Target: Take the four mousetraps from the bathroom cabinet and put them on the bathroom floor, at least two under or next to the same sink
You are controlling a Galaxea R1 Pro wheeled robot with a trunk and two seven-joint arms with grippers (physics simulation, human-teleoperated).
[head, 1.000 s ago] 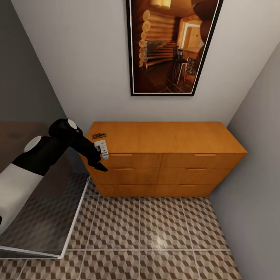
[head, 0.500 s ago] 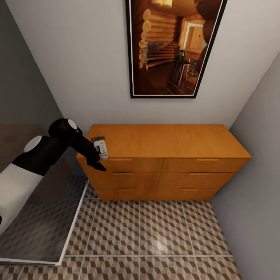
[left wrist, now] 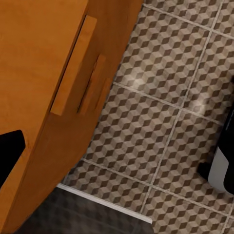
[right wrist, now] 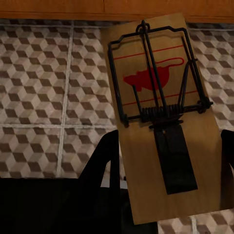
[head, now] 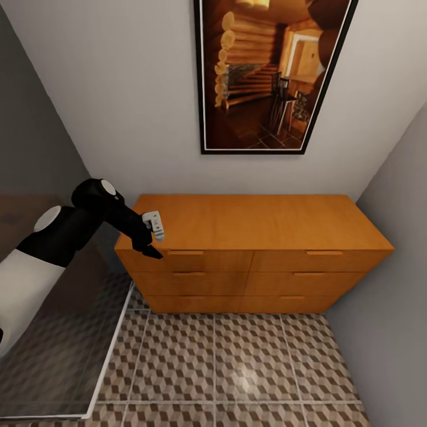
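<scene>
The orange-brown cabinet (head: 249, 237) stands against the back wall with all drawers closed. My left gripper (head: 151, 246) hangs at the cabinet's top left front corner; its fingers look spread, with nothing between them. In the left wrist view, the cabinet's front (left wrist: 44, 87) and three drawer handles show above the bathroom floor (left wrist: 161, 97). My right gripper (right wrist: 165, 195) is shut on a mousetrap (right wrist: 161, 122), a tan board with dark wire and a red mouse print. That mousetrap is held over the cube-pattern floor (right wrist: 39, 73), near the cabinet's base. The sink is out of view.
A glass panel (head: 71, 344) with a white edge stands at the left, beside the cabinet's end. A grey wall (head: 397, 267) closes the right side. A framed picture (head: 267, 77) hangs above the cabinet. Open tiled floor (head: 237, 356) lies before the drawers.
The camera has shifted, so the cabinet sits lower in the picture. A small mousetrap seen earlier on the cabinet's top left corner is now hidden behind my left wrist.
</scene>
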